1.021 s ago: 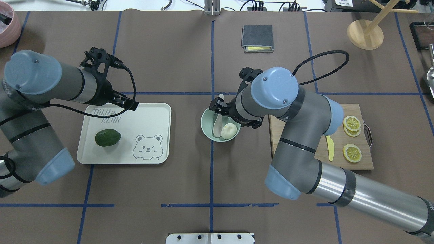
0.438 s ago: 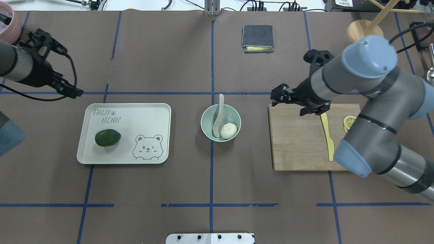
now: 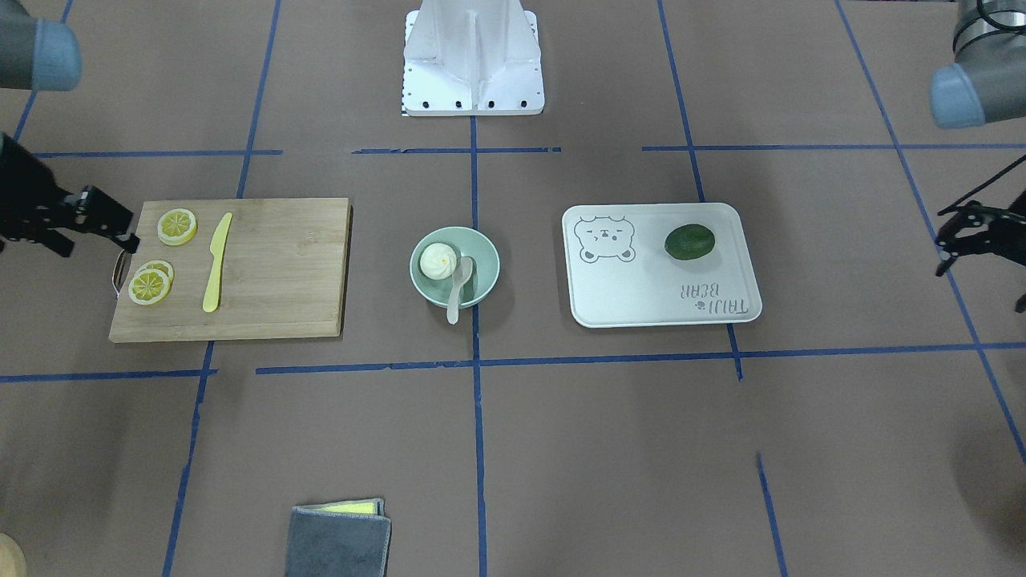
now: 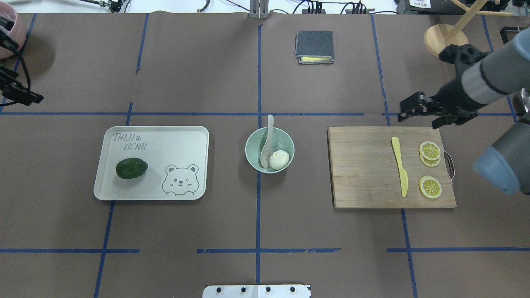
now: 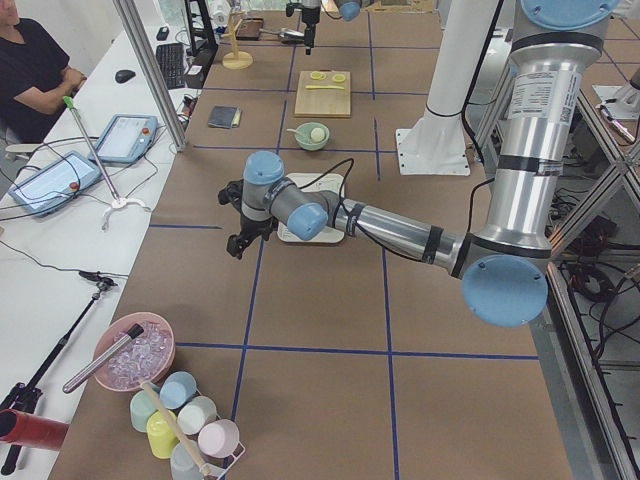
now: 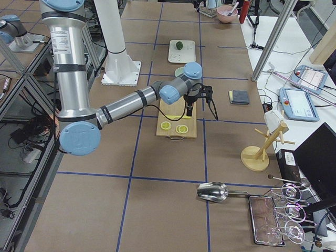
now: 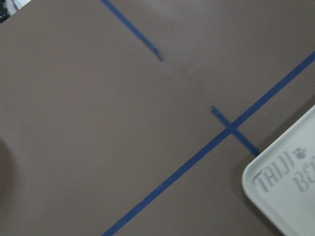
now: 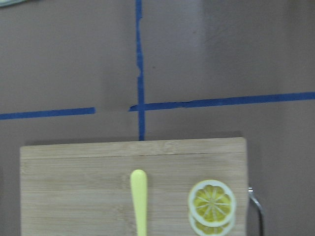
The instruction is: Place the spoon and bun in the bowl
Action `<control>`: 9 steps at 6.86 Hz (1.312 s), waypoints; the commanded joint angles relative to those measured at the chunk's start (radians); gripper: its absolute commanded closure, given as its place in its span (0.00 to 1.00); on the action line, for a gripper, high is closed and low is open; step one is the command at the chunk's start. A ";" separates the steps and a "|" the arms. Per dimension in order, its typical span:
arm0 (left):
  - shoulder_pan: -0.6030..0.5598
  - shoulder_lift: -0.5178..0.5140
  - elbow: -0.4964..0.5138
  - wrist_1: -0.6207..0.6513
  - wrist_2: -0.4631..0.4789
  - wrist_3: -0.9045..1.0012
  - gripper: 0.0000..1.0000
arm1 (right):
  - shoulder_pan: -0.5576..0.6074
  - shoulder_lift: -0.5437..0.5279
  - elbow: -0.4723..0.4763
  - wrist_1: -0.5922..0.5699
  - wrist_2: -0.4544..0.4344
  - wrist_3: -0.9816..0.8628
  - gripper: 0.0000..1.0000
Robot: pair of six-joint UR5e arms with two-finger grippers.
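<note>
The mint-green bowl (image 4: 286, 142) stands at the table's middle, also in the front view (image 3: 486, 250). The white bun (image 4: 280, 159) (image 3: 438, 260) lies inside it. The pale spoon (image 4: 268, 136) (image 3: 457, 293) rests with its head in the bowl and its handle leaning over the rim. My right gripper (image 4: 408, 109) (image 3: 104, 223) is open and empty, hovering by the far edge of the cutting board, well right of the bowl. My left gripper (image 4: 31, 99) (image 3: 946, 240) is open and empty at the table's far left, away from the tray.
A white bear-print tray (image 4: 182, 140) holds a dark avocado (image 4: 131, 168). A wooden cutting board (image 4: 364, 174) carries a yellow knife (image 4: 400, 165) and lemon slices (image 4: 430, 150). A grey cloth (image 4: 314, 46), a wooden stand (image 4: 445, 41) and a pink bowl (image 4: 9, 29) sit at the back.
My right gripper let go of the spoon at the bowl and drew back right, past the board. My left gripper moved from the tray's corner to the far left. Spoon and bun stay in the bowl.
</note>
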 commanded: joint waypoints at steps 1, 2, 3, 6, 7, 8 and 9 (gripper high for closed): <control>-0.151 0.002 0.115 0.025 -0.060 0.084 0.00 | 0.190 -0.047 -0.049 -0.172 0.052 -0.416 0.00; -0.182 -0.007 0.118 0.127 -0.123 0.084 0.00 | 0.253 -0.044 -0.049 -0.290 0.034 -0.589 0.00; -0.191 -0.024 0.115 0.234 -0.128 0.084 0.00 | 0.288 -0.028 -0.064 -0.376 0.012 -0.703 0.00; -0.204 0.009 0.088 0.329 -0.162 0.067 0.00 | 0.289 0.011 -0.118 -0.385 0.011 -0.723 0.00; -0.204 0.063 0.034 0.277 -0.160 0.075 0.00 | 0.284 0.011 -0.121 -0.385 0.011 -0.729 0.00; -0.202 0.079 0.031 0.237 -0.159 0.069 0.00 | 0.282 0.012 -0.124 -0.385 0.011 -0.734 0.00; -0.202 0.077 0.043 0.238 -0.157 0.069 0.00 | 0.284 0.014 -0.126 -0.380 0.006 -0.732 0.00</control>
